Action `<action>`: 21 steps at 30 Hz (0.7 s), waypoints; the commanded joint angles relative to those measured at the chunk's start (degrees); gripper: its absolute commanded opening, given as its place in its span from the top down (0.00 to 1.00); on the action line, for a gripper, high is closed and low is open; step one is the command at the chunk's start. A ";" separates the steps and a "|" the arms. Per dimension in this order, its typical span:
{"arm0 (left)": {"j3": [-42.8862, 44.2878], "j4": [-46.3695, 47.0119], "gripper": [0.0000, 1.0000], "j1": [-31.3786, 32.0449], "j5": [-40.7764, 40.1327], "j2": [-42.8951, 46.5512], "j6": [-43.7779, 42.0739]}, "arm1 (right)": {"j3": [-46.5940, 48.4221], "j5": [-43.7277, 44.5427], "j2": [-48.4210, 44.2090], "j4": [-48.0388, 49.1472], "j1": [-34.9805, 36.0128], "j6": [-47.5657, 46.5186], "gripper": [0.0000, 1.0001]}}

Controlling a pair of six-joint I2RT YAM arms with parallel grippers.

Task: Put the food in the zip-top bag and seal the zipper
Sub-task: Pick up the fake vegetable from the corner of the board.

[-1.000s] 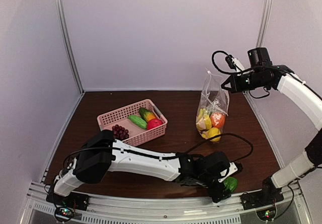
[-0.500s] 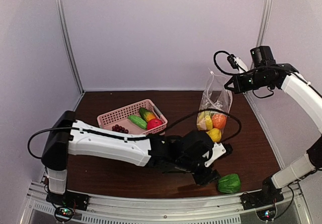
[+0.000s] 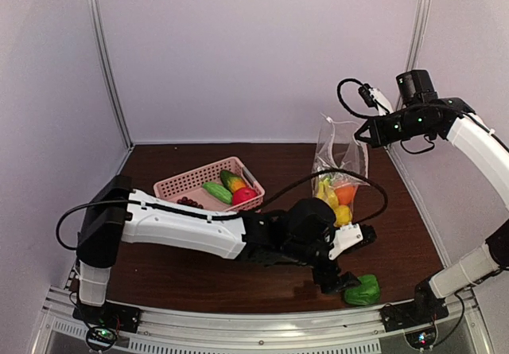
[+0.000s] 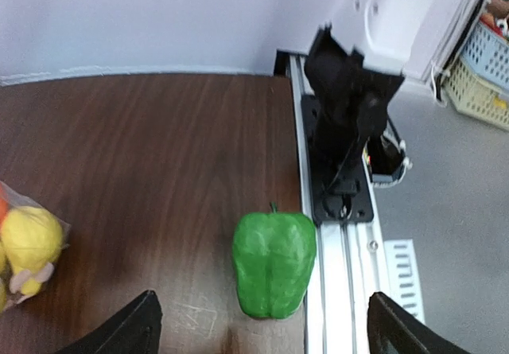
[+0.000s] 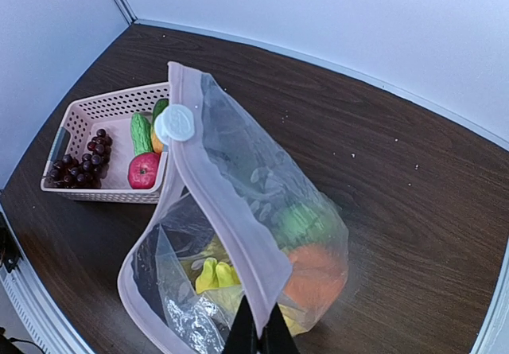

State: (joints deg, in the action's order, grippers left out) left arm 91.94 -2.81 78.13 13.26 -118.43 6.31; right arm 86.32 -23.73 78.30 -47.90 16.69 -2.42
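A silver rail (image 4: 343,282) edges the dark, wood-grain tabletop (image 4: 143,147). There the left fingers (image 4: 137,332) stand spread wide, with a green pepper (image 4: 273,262) lying ahead of them in the gap and touching neither.

Off to their left sits a lemon (image 4: 28,239) in a corner of the zip-top bag (image 3: 342,171). The right fingers (image 5: 238,340) are pressed together on the zipper (image 5: 223,211), holding the bag upright below them with its mouth gaping. The white slider tab (image 5: 176,123) sits farther along the strip. A banana (image 5: 213,274) and an orange (image 5: 314,278) show through the clear plastic.

Beyond the bag from those fingers, a pink basket (image 5: 87,109) holds a cucumber (image 5: 141,134), a red apple (image 5: 144,170) and grapes (image 5: 75,167). Pale walls (image 3: 262,52) and metal uprights (image 3: 106,60) close in the stall.
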 commanded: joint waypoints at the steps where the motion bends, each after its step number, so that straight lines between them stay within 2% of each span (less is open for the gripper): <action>1: 2.93 4.20 0.07 0.85 1.99 -6.03 -7.04 | 0.76 0.85 -0.96 -0.48 0.08 0.04 1.00; 5: 8.81 2.37 0.03 0.96 1.68 -12.59 -8.80 | 0.70 1.27 -1.06 -0.48 0.15 -0.04 1.00; 12: 17.56 -0.82 0.03 0.94 2.27 -21.28 -6.99 | 0.34 1.19 -0.74 -0.51 0.11 0.02 1.00; 18: 19.76 -2.52 0.21 0.96 8.52 -22.75 -6.92 | 0.43 1.90 -0.78 -0.79 0.18 -0.37 1.00; 21: 20.02 -5.39 0.26 0.90 10.70 -22.50 -7.91 | -0.01 1.94 -0.87 -0.63 0.12 -0.42 1.00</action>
State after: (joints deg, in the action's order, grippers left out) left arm 110.30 -5.30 79.22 19.05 -140.62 -0.21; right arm 86.32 -23.40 78.30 -48.25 16.69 -2.55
